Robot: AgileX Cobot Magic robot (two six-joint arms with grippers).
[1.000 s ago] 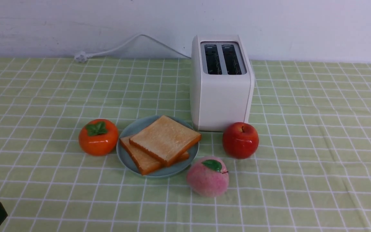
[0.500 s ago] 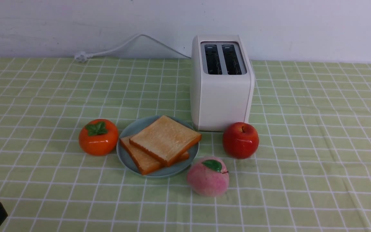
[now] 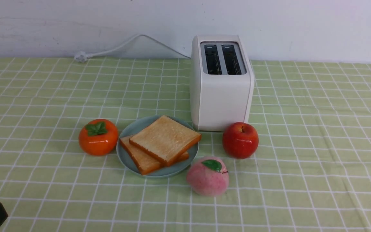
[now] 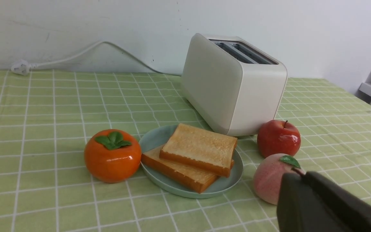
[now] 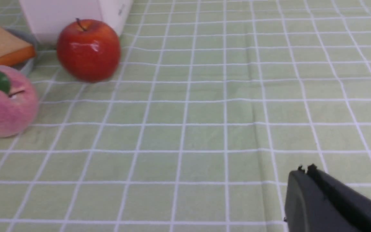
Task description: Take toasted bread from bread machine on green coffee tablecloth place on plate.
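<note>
Two slices of toasted bread (image 3: pixel 165 139) lay stacked on the plate (image 3: pixel 127 130), beside the empty bread machine (image 3: pixel 221 96). Light, stiff and crumbly, toast is best gripped by its crust edges. Both grippers, left gripper (image 4: pixel 301 175) and right gripper (image 5: pixel 304 169), had jaws clenched on nothing.

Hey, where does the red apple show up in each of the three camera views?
Front view: red apple, right of centre, by the toaster's near right corner.
Left wrist view: the apple is right of centre, beside the toaster.
Right wrist view: the apple is upper left, beside the toaster.
Shared landmark: the pink peach, near the apple.
</note>
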